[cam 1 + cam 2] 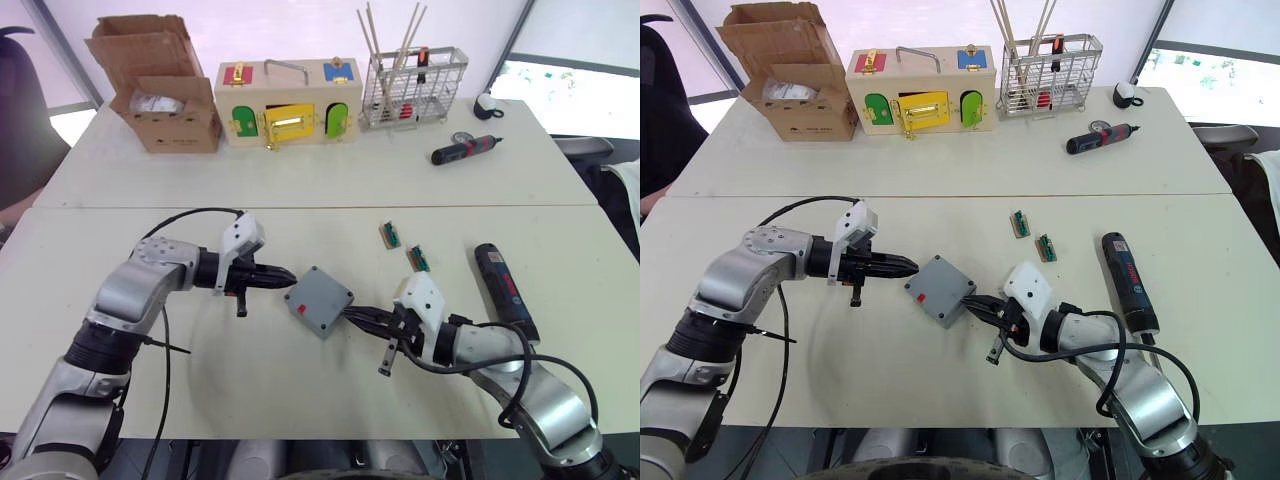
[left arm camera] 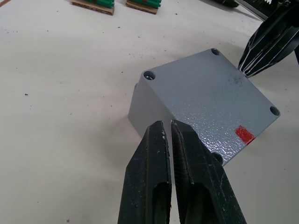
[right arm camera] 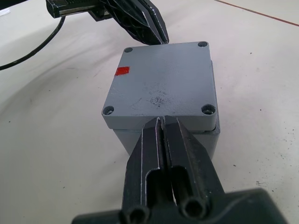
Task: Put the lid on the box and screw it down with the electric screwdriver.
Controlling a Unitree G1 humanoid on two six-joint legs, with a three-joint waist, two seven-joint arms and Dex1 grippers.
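- The lid [image 3: 161, 91] already sits on the box [image 3: 140, 136], near the middle of the front table [image 1: 150, 250], with my two grippers at opposite sides of it
- My left gripper [image 1: 283, 274] is clenched and holds nothing; its tips are just at one edge of the lid
- My right gripper [image 1: 352, 315] is also clenched and empty, its tips at the opposite edge
- The lid looks a little shifted against the box wall on my right side; if I push unevenly, it may slide and the corner holes will not match, I think
- The box is loose on the table, so a hard push can turn it or move it away
- The electric screwdriver [image 1: 503, 285] lies near my right arm, untouched; its long axis runs away from me toward me, the thin bit end toward me, as far as I can tell
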